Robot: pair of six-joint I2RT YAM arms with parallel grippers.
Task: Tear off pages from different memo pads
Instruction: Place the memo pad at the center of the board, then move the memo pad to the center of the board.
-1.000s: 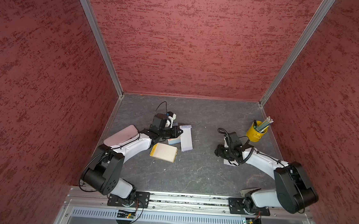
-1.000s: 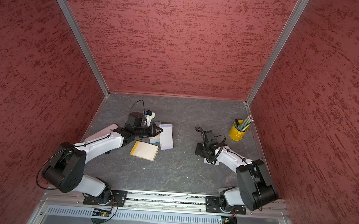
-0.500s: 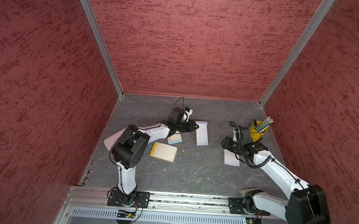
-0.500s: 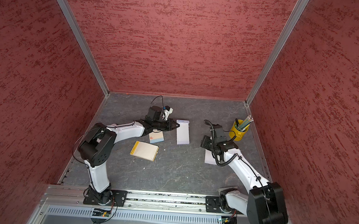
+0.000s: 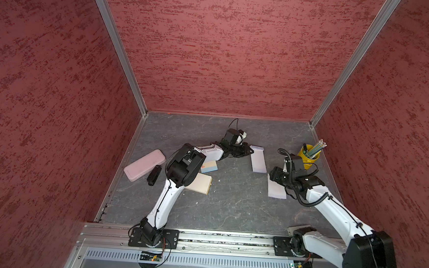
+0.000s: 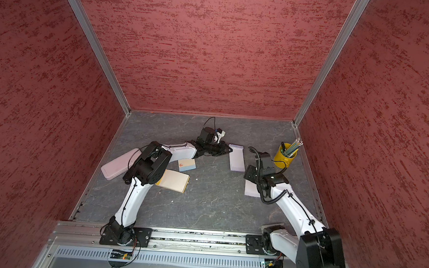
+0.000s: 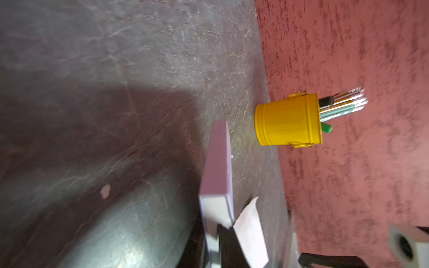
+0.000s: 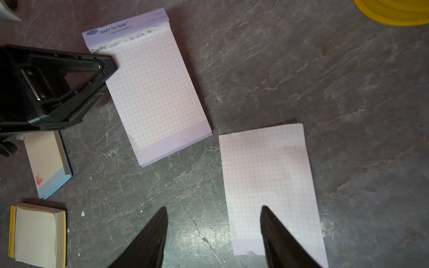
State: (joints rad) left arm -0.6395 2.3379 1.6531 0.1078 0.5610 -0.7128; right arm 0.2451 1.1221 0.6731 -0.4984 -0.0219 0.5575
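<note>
3 memo pads lay on the gray table (image 5: 229,207). The lavender pad (image 5: 258,159) sat at 2 o'clock from the middle. The blue-edged pad (image 5: 210,167) sat near 10 o'clock and the yellow-banded pad (image 5: 202,184) near 8 o'clock. 1 loose lavender page (image 8: 269,176) lay flat at 3 o'clock, just beside the lavender pad but not touching it. The right gripper (image 8: 214,207) hung over that page with its jaws apart, holding nothing. The left gripper (image 5: 249,151) was at the lavender pad's top corner; I could not tell if it pinched anything. 1 pink case (image 5: 144,165) lay at 9 o'clock.
</note>
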